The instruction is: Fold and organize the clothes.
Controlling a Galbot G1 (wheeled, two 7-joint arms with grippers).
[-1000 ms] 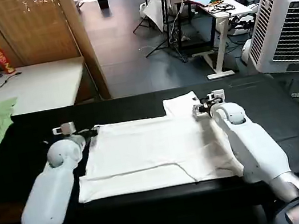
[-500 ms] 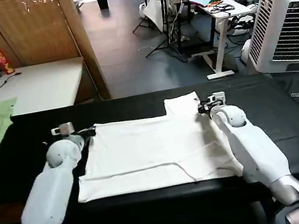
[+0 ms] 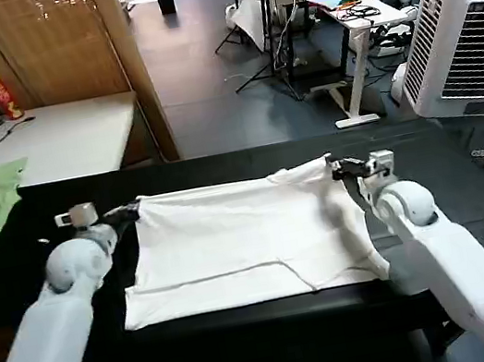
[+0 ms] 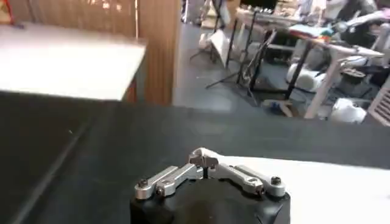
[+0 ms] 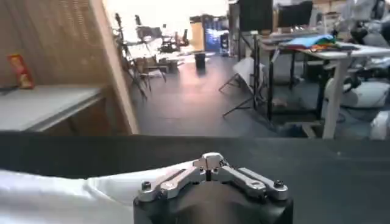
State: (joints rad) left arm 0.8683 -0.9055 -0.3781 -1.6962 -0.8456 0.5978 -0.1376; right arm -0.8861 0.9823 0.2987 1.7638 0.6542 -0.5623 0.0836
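Head camera looks down and forward over the black table (image 3: 470,197), room beyond. Each wrist camera sits low and close behind its own gripper, left gripper (image 4: 204,159) and right gripper (image 5: 210,161), facing the same table edge and room.

I see the T-shirt (image 3: 243,242) partly lifted off the black table, plain white side up, its far edge pulled out straight. Both far corners are lifted slightly off the surface, and a sleeve edge bunches at the far right corner. A shallow crease runs across the cloth near its front edge.
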